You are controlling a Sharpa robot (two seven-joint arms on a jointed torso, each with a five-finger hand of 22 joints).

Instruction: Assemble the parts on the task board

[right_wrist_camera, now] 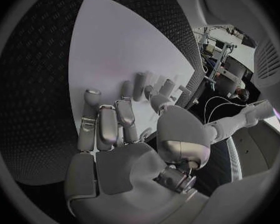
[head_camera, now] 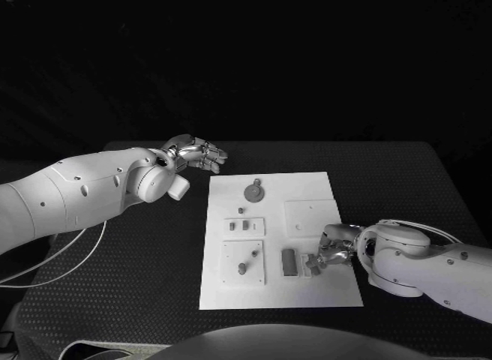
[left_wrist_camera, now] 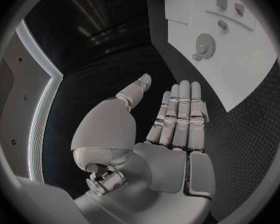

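Note:
The white task board lies in the middle of the black table. On it sit a grey gear, a small plate with two pieces, a plate with a peg, a dark block and a bare square plate. My right hand hovers over the board's right side, its fingers curled at a small pale part beside the dark block; I cannot tell whether it grips it. My left hand hovers off the board's far left corner, fingers straight, holding nothing. The left wrist view shows this hand, the board and the gear.
Black textured table surrounds the board on all sides. A white cable hangs from my left arm over the table's left edge. In the right wrist view my right hand hovers over the board.

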